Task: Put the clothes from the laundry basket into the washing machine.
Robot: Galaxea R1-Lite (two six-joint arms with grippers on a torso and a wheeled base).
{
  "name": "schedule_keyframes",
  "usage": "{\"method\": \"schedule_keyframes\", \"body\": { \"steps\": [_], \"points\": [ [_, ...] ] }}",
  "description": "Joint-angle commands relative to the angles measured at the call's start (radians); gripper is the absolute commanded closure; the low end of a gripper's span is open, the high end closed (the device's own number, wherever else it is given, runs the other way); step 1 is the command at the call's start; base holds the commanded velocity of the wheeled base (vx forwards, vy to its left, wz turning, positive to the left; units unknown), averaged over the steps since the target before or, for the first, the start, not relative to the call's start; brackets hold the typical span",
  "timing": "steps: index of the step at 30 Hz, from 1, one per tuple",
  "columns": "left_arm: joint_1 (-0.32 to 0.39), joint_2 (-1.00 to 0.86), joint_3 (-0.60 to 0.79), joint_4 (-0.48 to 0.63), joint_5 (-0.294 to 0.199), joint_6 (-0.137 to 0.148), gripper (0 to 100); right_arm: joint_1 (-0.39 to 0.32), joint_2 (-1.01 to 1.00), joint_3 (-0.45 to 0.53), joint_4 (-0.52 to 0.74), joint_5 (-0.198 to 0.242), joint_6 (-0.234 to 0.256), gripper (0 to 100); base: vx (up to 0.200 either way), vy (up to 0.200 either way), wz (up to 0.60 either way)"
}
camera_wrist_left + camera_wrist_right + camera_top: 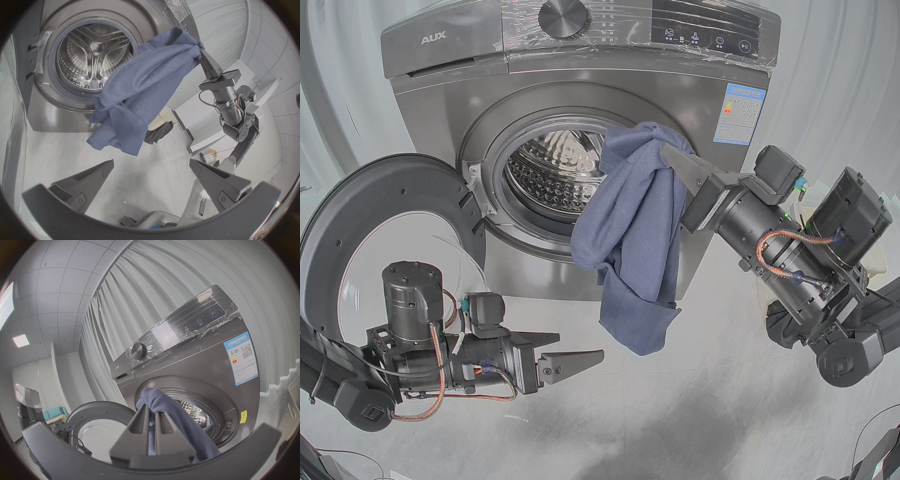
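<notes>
Curtained wall behind, pale floor below. My right hand (667, 149) clamped on blue garment (631, 237), hanging just before open drum (556, 169) of washing machine (456, 106). My left hand (581, 345) spread wide, low near door (394, 206). Risk: long trailing hem catches drum rim, slides back out.

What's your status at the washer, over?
Right tool shut on blue fabric garment, hanging before open steel drum of grey front-loading washing machine. Left tool open, empty, low. Round grey door swung wide left.

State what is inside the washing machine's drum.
The drum shows bare perforated metal, no clothes visible. The blue garment, held by the right gripper, covers its right part.
</notes>
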Motion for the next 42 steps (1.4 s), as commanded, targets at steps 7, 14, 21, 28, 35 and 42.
{"method": "schedule_keyframes", "body": {
  "steps": [7,14,21,28,35,42],
  "points": [
    [-0.029,0.059,-0.003,-0.014,-0.001,-0.003,0,0.006,0.003,-0.001,0.002,0.0,-0.001,100,0.0,0.0,0.0],
    [-0.04,0.127,-0.04,-0.028,-0.001,-0.003,0,0.006,0.001,0.002,0.001,0.0,-0.001,100,0.0,0.0,0.0],
    [-0.057,0.245,-0.092,-0.124,0.006,-0.029,0,0.006,0.001,0.003,0.001,0.0,-0.001,100,0.0,0.0,0.0],
    [-0.074,0.354,-0.131,-0.247,0.075,-0.069,0,0.017,0.0,0.002,0.004,0.0,-0.002,100,0.0,0.0,0.0],
    [-0.066,0.427,-0.17,-0.289,0.098,-0.069,0,0.02,0.0,0.002,0.005,0.0,-0.002,100,0.0,0.0,0.0],
    [-0.063,0.458,-0.232,-0.341,0.15,-0.072,0,0.02,0.0,0.011,0.002,0.0,-0.001,100,0.0,0.0,0.0]
  ]
}}
